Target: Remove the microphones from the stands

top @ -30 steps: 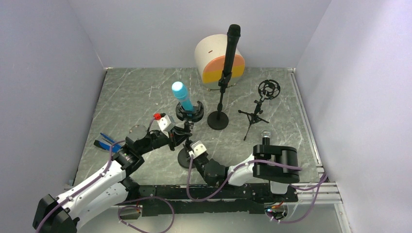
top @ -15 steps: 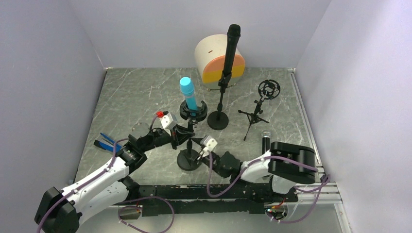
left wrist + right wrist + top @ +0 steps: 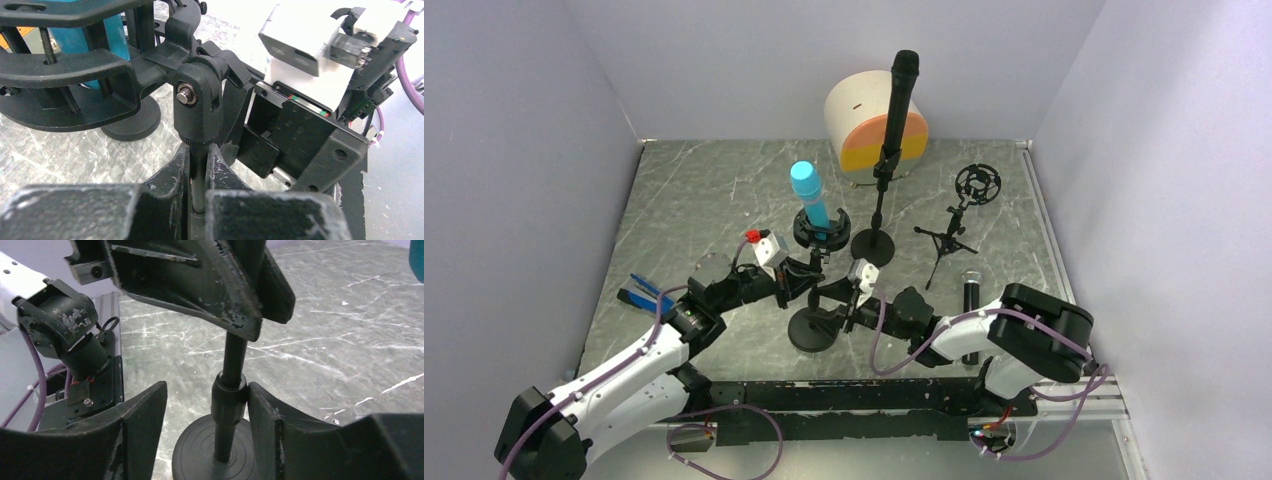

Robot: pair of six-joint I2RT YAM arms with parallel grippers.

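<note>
Microphone sits in stand, well off table edges; left gripper clamps stand.

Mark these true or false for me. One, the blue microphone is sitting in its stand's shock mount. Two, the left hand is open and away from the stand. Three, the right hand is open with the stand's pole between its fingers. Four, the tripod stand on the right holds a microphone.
1. The blue microphone sits in the shock mount. True.
2. The left hand is open and away from the stand. False: it is shut on the pole, just under the pivot.
3. The right hand is open with the pole between its fingers, above the round base. True.
4. The tripod stand holds a microphone. False: its ring mount is empty.
</note>
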